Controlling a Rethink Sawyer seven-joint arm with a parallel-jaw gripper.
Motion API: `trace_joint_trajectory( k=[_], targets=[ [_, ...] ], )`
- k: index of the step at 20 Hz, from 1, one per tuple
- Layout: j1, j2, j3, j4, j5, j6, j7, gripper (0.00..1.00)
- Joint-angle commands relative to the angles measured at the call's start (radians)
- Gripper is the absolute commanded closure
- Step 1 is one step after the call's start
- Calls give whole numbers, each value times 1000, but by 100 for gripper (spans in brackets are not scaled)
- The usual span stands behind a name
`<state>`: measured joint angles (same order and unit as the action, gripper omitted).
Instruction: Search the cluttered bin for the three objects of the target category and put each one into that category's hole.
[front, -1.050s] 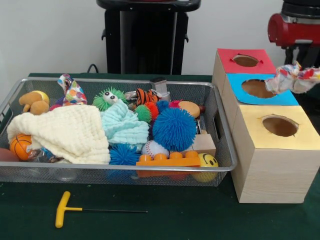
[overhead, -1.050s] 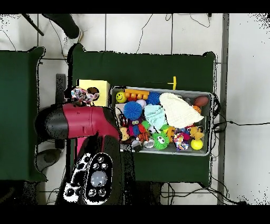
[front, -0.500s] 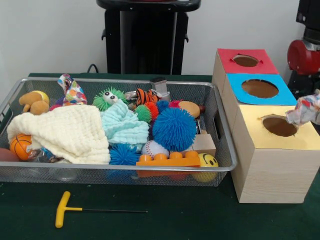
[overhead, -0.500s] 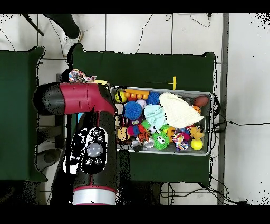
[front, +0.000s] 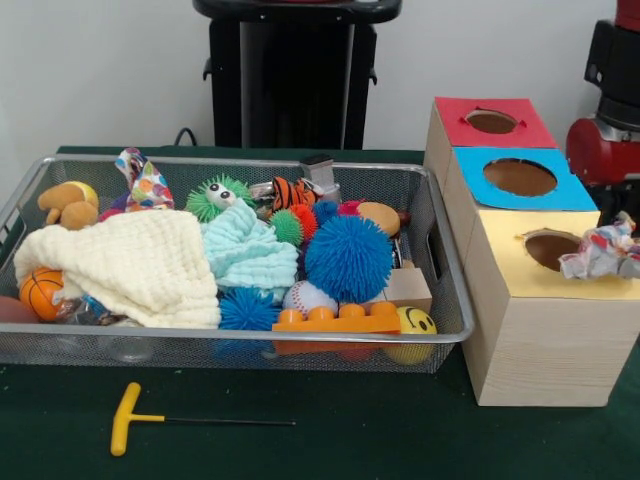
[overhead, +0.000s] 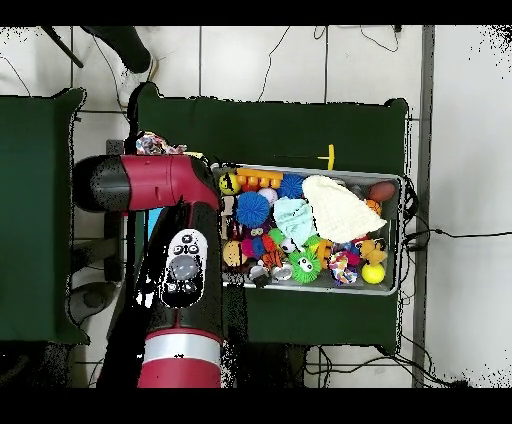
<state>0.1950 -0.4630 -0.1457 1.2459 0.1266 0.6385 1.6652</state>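
Gripper itself you cannot see in either view, so you cannot tell whether it is clenched or released; what you do see is the red arm (overhead: 165, 190) stretched across the boxes in the overhead view, and part of it at the right edge of the front view.

Take the yellow-topped box (front: 545, 305) as your landmark; a crumpled patterned cloth (front: 600, 253) sits just over the right side of the hole (front: 548, 248) in its top, partly covering the rim; whether it hangs from the arm or rests on the box, you cannot tell. In the overhead view the same cloth shows just beyond the arm's end.

Behind the yellow-topped box stands the blue-topped box (front: 520, 180), and behind that the red-topped box (front: 490, 122); each has one round hole.

Left of the yellow-topped box, just beside it, lies the wire bin (front: 440, 280), crowded with toys; a cream cloth (front: 130, 265) and a pale teal cloth (front: 245, 250) lie heaped in it, with a second patterned cloth (front: 143, 182) at its far left corner, and a blue spiky ball (front: 348, 258) towards the box.

In front of the bin, well to the left of the yellow-topped box, a yellow-handled T-wrench (front: 135, 418) lies on the green table (front: 350, 440).
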Motion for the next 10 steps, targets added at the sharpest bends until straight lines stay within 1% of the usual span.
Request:
trace_joint_trajectory(
  k=[1, 10],
  targets=[
    [-55, 3, 51, 124, 17, -71, 192, 100],
    [-81, -8, 75, 199, 11, -135, 173, 100]
  ],
)
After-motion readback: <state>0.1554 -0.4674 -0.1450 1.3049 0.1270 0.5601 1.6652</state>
